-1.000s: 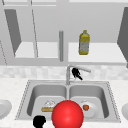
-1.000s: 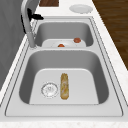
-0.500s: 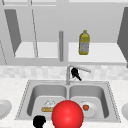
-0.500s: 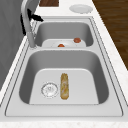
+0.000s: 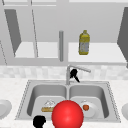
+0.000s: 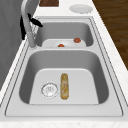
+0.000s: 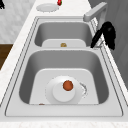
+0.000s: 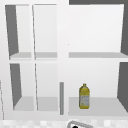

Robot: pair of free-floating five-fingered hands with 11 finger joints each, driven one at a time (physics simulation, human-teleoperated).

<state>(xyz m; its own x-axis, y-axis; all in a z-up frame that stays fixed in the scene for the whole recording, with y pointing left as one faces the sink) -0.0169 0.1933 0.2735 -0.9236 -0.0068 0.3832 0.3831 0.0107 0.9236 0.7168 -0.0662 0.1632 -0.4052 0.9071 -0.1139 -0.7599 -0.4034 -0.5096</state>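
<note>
We see only a slight shift of our right hand from a second ago: it stays at the faucet [image 5: 68, 75], one straight finger angled down toward the right basin, not gripping. Our left hand [image 5: 39, 121] still hovers by the sink's [image 5: 110, 98] front-left rim, fingers unclear.

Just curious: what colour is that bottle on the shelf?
Yellow bottle with a pale label, clearest in the upper view.

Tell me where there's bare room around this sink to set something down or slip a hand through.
Free: the left basin floor right of the bread roll and drain; the cabinet shelf right of the yellow bottle. Crowded: the right basin, where a plate carrying a small red item covers much of the floor, and the faucet base, where the right hand sits.
</note>
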